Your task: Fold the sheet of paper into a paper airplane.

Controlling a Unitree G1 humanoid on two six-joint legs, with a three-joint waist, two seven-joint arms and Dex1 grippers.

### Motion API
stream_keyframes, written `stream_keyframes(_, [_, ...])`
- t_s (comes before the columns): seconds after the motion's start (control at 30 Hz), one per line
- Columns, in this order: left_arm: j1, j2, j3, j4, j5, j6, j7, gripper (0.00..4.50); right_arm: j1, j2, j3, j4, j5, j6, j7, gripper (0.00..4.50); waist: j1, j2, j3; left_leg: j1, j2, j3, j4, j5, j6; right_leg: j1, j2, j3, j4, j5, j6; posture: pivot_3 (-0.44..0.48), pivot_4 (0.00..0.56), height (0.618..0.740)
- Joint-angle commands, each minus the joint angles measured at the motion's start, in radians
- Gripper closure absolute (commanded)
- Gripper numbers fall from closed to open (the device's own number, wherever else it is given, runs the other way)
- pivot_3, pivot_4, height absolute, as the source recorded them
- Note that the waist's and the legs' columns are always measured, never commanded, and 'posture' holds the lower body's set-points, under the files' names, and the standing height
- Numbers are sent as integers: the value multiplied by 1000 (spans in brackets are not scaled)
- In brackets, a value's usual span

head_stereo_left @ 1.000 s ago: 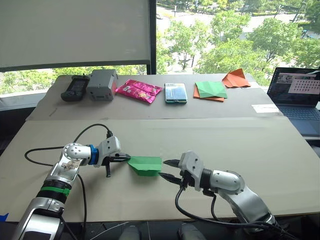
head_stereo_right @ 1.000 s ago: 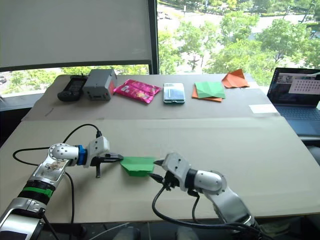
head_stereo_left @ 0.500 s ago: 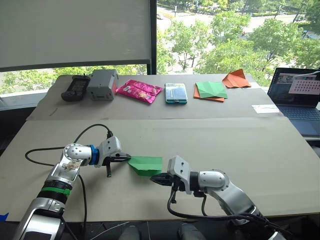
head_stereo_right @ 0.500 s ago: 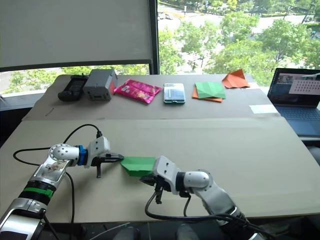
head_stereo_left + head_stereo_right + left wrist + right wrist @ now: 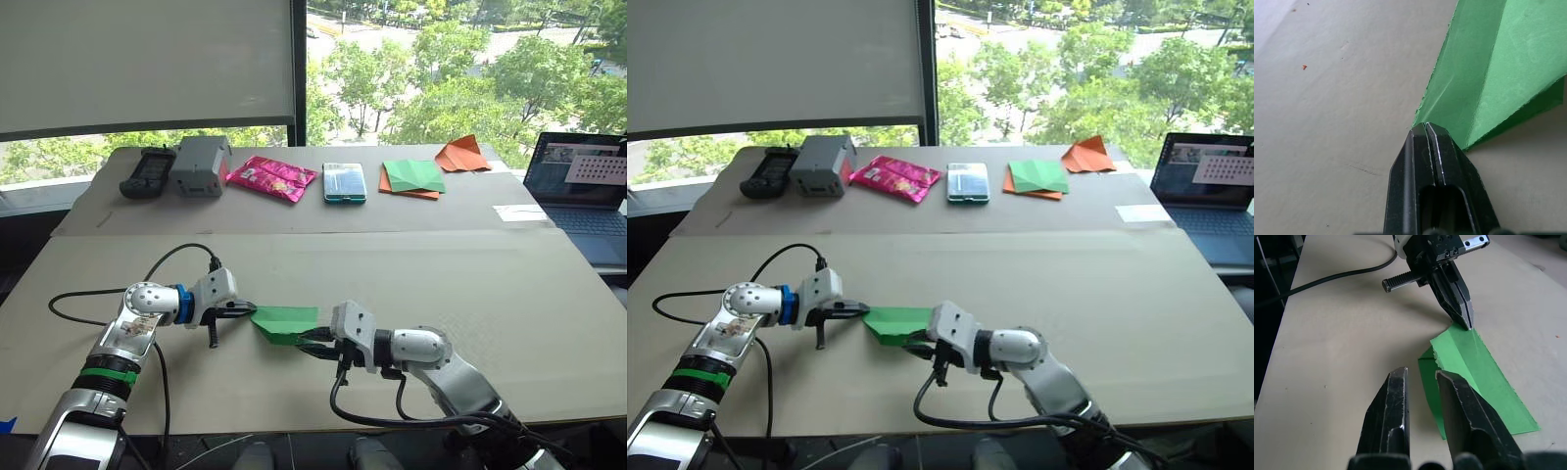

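Green sheet of paper [image 5: 285, 324] lies between closed left jaws and parted right jaws.

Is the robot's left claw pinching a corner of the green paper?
Yes, the left gripper is closed on the sheet of paper at its corner.

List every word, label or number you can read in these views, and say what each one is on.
None can be read.
Pink packet: print too small to read.
Laptop screen: a grid of marks, too small to read.
White slip near the laptop: too small to tell.
Green paper, in the left claw: plain, no print.
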Motion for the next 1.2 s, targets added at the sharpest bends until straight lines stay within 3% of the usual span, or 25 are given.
stream_keyframes(0.03, [13, 9, -13, 4, 23, 0, -2, 4500, -47, -14, 28, 25, -127, -145, -38, 1848, 0, 0, 0, 0, 0, 0, 0, 0, 0, 0, 0, 0, 0, 0, 0, 0, 150, 740])
stream_keyframes(0.17, [14, 10, -13, 2, 22, 1, -1, 4500, -64, 8, 28, 97, -205, -226, -101, 1848, 0, 0, 0, 0, 0, 0, 0, 0, 0, 0, 0, 0, 0, 0, 0, 0, 150, 740])
stream_keyframes(0.4, [18, 14, -10, -4, 19, 2, -3, 4500, -61, 8, 45, 165, -251, -280, -85, 1848, 0, 0, 0, 0, 0, 0, 0, 0, 0, 0, 0, 0, 1, 0, 0, 0, 150, 740])
stream_keyframes(0.67, [26, 21, -6, -17, 18, 4, -2, 4500, -68, 40, 42, 204, -247, -278, -78, 4441, -1, 0, 0, 1, 0, 0, 0, 0, 0, 0, 0, 0, 1, 0, 0, 0, 150, 740])
stream_keyframes(0.83, [31, 19, -8, -22, 18, 2, 1, 4500, -103, 54, 29, 228, -212, -243, -30, 4478, -2, 0, 0, 1, 0, 0, 0, 0, 0, 1, 0, 0, 1, 0, 0, 0, 150, 740])
stream_keyframes(1.07, [38, 11, -12, -35, 17, 7, 5, 4500, -256, 93, -24, 310, -79, 52, 103, 4478, -4, 0, 0, 2, 0, 0, 0, 0, 0, 1, 0, 0, 4, 0, 0, 0, 150, 740])
stream_keyframes(1.2, [47, 12, -12, -46, 15, 12, 9, 4500, -338, 127, -25, 413, -72, 126, 115, 4478, -3, 0, -1, 3, 0, 0, 0, 0, 1, 1, 1, 0, 8, 1, 2, 0, 150, 740])
